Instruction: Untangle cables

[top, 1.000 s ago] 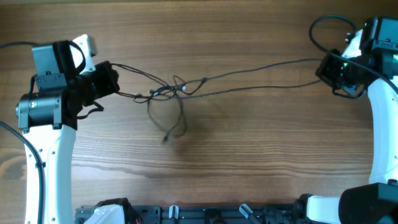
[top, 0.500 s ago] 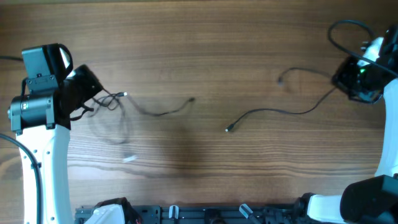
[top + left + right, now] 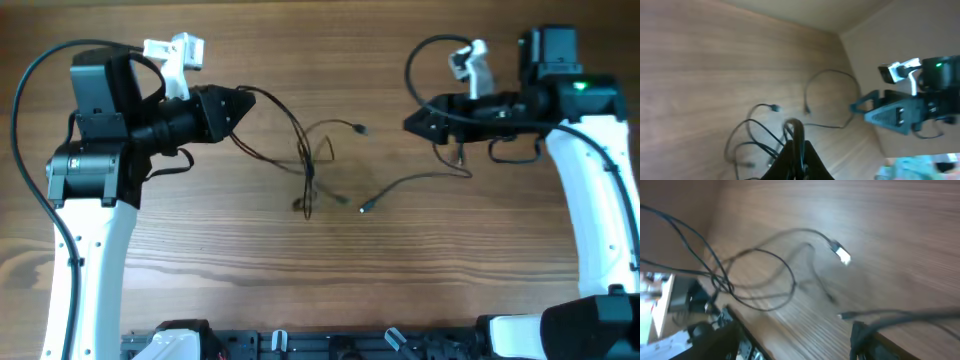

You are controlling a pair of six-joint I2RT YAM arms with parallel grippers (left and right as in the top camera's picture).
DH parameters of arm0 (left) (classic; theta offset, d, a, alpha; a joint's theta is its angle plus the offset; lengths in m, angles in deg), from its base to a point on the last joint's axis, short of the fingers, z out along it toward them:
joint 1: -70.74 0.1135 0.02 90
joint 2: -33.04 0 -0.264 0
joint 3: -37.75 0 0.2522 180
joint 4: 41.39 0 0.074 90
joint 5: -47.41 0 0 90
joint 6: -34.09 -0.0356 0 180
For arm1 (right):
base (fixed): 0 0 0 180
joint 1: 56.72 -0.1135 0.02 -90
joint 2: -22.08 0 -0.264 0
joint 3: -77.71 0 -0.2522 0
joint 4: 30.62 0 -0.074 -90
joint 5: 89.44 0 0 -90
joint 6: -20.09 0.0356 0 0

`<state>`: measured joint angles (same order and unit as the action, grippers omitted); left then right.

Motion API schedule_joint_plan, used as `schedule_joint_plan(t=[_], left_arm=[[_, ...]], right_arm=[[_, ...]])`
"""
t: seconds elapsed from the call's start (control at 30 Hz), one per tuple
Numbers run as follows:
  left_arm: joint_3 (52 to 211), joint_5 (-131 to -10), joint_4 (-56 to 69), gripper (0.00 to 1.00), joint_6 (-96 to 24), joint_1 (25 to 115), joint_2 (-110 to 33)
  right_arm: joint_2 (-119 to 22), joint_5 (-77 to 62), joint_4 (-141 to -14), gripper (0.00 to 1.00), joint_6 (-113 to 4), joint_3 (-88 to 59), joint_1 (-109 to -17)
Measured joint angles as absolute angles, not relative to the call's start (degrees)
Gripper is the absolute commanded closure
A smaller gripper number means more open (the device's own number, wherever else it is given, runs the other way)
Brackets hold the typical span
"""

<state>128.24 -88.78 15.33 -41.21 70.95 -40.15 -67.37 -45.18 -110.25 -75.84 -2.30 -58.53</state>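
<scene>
1. Left gripper [image 3: 244, 104] is pinched together on the cables [image 3: 310, 160], which trail rightward from its tip into a loose knot hanging above the table [image 3: 300, 300].
2. One single cable [image 3: 415, 182] hangs apart, right of the knot. It runs roughly left to right, with its plug end [image 3: 365, 208] toward the knot.
3. Right gripper [image 3: 410, 126] has its jaws apart with the single cable across them. It is the nearer arm, and that cable hangs at its tip, on the robot's side.

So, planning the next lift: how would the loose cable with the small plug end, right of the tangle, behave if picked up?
The loose cable will likely be floppy: it hangs in soft curves at the right gripper. Probably very light, since it looks far thinner than the right end effector. Its plug end may dangle and swing.
</scene>
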Motion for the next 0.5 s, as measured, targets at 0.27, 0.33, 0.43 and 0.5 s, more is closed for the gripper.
schedule_joint_plan(t=[0.27, 0.33, 0.43, 0.5], left_arm=[[128.26, -93.96, 15.42, 0.92, -36.82, 70.95, -40.15], [128.26, -94.38, 15.42, 0.92, -36.62, 70.95, -40.15], [128.29, -94.55, 15.64, 0.92, -36.47, 70.95, -40.15], [128.29, -94.6, 15.66, 0.92, -36.45, 70.95, -40.15]], right_arm=[[-67.35, -26.58, -99.45, 0.19, -48.52, -2.38, -74.7], [-67.33, -17.95, -101.94, 0.18, -41.99, -2.36, -77.19], [-67.33, -8.11, -107.49, 0.19, -36.28, -2.38, -78.33], [-67.33, -8.13, -106.2, 0.21, -37.88, -2.49, -78.15]])
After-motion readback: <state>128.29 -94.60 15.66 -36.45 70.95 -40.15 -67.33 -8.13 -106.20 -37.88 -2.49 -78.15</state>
